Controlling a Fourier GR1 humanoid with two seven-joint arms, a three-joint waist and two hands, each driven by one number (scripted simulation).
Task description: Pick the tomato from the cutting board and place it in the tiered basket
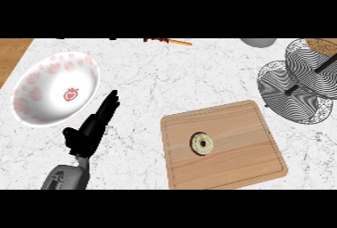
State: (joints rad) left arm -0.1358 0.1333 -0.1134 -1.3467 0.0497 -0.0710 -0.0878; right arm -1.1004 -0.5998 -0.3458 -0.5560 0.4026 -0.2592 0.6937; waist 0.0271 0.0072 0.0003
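Tomato (pixel 202 144): not in view. The small pale round with a dark centre on the wooden cutting board is another thing.
Cutting board: flat on the white marble table (pixel 171 80), toward the front right.
Tiered basket (pixel 293 100): a wire basket with one round tier above another, at the table's far right. It stands just beyond the board's far right corner. Nothing shows in the upper tier, as far as it is in view.
Left hand (pixel 92 129): over the table left of the board, well apart from the pale round. The fingers are straight and released, grasping nothing.
Right hand: nowhere in the view.
White plate (pixel 56 73): marked with pink strawberries, at the far left, its right rim near the left fingertips.
Step in hand: to an onlooker, unclear. The tomato is not on the board, and whether the basket has received it can't be seen.
Next move: the tomato has to end up in the basket at the far right, if it is not there already. The basket's side favours the right hand; for the left it means a long reach across the board.
Watch point: a tomato may well roll if nudged. The basket's upper tier and centre post leave limited room to set it down.
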